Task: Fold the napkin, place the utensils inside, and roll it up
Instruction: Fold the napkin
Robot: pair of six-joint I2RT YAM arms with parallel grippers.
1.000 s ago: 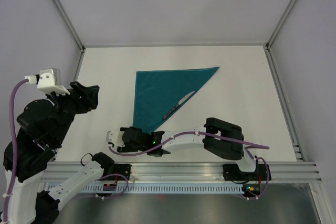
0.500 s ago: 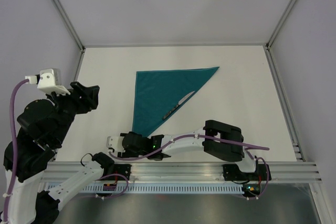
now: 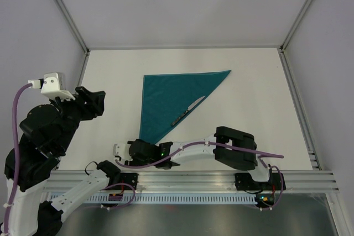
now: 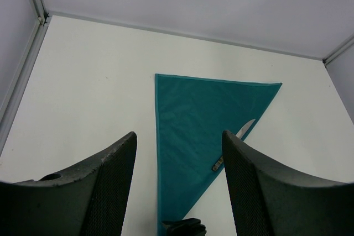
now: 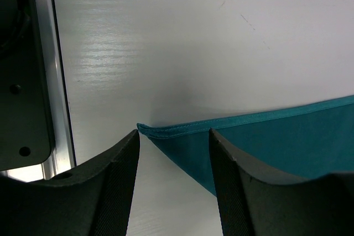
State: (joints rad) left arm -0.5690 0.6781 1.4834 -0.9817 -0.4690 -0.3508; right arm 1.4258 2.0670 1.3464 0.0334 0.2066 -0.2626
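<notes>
At the near tip of the teal-green, triangle-folded thin-cloth napkin, which lies on the white surface with a dark-handled silvery metal knife along its diagonal edge, the right gripper stands over that corner, jaws apart, while the left gripper, likewise apart, hangs well off.

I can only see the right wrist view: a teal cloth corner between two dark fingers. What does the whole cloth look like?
Observer: From above, the napkin is a triangle, and your corner is its nearest point.
Operator: Anything on it?
Observer: A knife lies on it beside the slanted edge, blade toward the far right corner.
Operator: And the other arm?
Observer: The left gripper hangs open, raised at the left side, well off the cloth.
</notes>
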